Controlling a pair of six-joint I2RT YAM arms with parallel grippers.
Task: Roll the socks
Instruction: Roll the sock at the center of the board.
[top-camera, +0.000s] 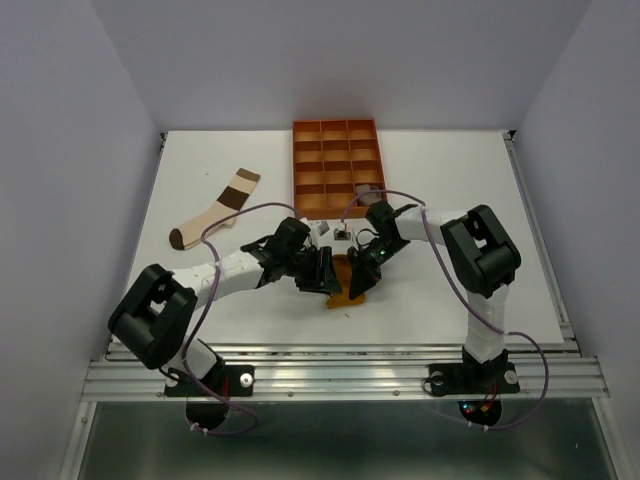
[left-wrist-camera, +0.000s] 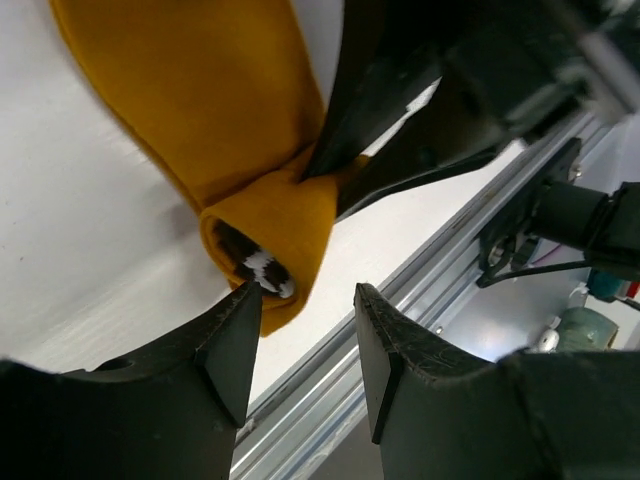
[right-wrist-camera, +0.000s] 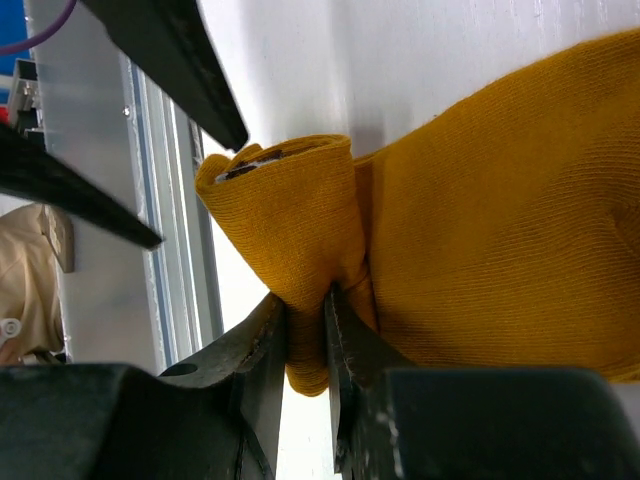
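The mustard sock (top-camera: 352, 287) lies near the table's front edge, between both grippers. Its near end is rolled into a tube (left-wrist-camera: 268, 235), and dark-and-white striped fabric (left-wrist-camera: 258, 264) shows inside the roll. My right gripper (right-wrist-camera: 305, 300) is shut on a fold of the mustard sock (right-wrist-camera: 500, 230) beside the roll (right-wrist-camera: 290, 215). My left gripper (left-wrist-camera: 305, 295) is open, its left fingertip (left-wrist-camera: 240, 310) touching the roll's mouth, with nothing between its fingers. The brown-cream-white sock (top-camera: 215, 210) lies flat at the back left, away from both arms.
The orange tray (top-camera: 337, 127) with square compartments stands at the back centre. My grippers' two small grey wrist cameras are just in front of it. The table's aluminium front rail (left-wrist-camera: 400, 300) runs close below the roll. Both arms crowd the middle front.
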